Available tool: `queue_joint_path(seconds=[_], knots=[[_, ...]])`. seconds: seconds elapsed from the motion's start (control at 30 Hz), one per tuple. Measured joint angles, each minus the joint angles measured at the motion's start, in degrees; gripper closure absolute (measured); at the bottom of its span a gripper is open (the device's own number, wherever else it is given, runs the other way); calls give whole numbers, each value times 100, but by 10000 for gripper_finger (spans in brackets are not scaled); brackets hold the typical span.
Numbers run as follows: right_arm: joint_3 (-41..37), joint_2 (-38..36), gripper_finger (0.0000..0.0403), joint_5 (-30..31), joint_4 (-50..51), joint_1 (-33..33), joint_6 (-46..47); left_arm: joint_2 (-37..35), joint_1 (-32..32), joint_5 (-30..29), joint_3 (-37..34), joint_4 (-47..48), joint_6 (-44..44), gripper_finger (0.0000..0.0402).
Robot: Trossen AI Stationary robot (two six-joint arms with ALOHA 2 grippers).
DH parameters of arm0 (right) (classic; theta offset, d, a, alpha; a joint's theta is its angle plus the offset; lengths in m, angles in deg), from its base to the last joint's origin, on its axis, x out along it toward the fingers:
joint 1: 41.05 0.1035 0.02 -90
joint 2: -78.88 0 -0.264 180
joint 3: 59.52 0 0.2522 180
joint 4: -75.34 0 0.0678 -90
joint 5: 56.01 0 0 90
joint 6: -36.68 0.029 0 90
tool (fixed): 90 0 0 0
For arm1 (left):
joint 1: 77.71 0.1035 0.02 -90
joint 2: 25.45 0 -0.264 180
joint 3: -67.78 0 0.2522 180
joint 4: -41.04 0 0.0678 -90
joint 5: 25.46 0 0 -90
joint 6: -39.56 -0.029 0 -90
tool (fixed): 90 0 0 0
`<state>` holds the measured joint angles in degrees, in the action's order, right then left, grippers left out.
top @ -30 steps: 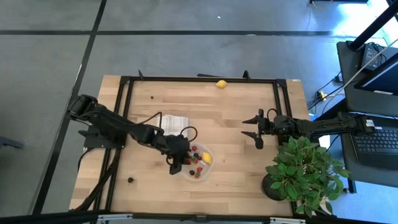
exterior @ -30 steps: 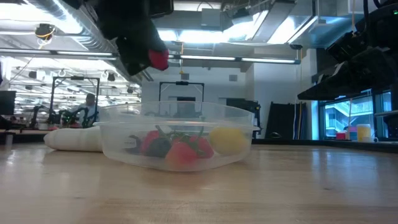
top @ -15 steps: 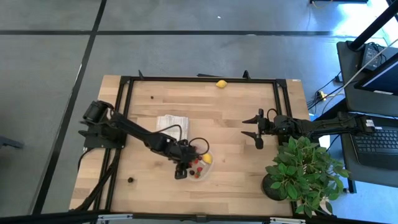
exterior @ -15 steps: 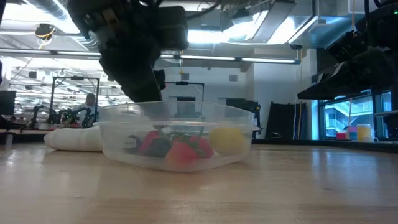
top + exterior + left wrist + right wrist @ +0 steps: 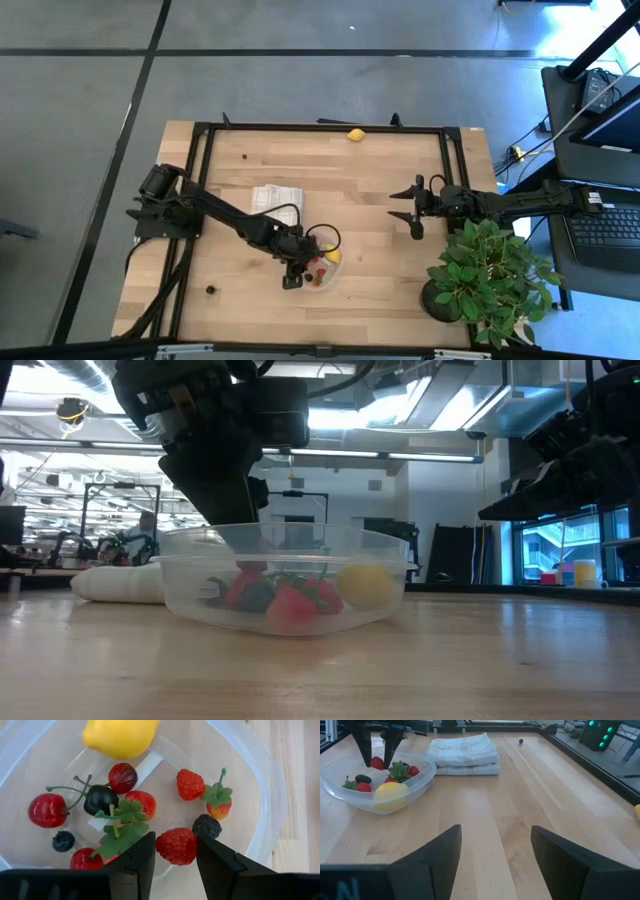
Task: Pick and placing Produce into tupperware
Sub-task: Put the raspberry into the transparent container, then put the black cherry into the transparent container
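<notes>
the left gripper [image 5: 175, 857] has dropped into the tupperware [image 5: 318, 263] near the worktop's front edge — jaws loosening off a raspberry [image 5: 176, 845], so it looks delivered; right gripper [image 5: 412, 209] waits, open and empty.

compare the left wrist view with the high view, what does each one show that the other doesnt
Only the left wrist view shows the fruit one by one: a raspberry between the left gripper's fingers, a blackberry and cherries. Only the high view shows the right gripper open above bare table, a second lemon at the far edge, the folded cloth and the potted plant. Both show the tupperware with a lemon inside.
</notes>
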<state>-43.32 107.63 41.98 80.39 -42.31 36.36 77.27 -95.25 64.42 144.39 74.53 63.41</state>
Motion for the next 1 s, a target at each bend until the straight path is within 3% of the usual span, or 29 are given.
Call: queue_joint_path(seconds=[0.37,0.47,0.6,0.8,1.0], knots=[[0,0,162,0,0,-2,-13,-2,0,11,0,2,56,271],[0,0,162,0,0,-1,-16,-2,33,309,0,17,227,266],[0,0,162,0,0,-2,-17,-7,66,740,0,17,405,234],[0,0,162,0,0,-2,-20,-9,76,817,0,24,410,172],[0,0,162,-2,-2,0,-98,-286,120,739,-4,202,385,155]])
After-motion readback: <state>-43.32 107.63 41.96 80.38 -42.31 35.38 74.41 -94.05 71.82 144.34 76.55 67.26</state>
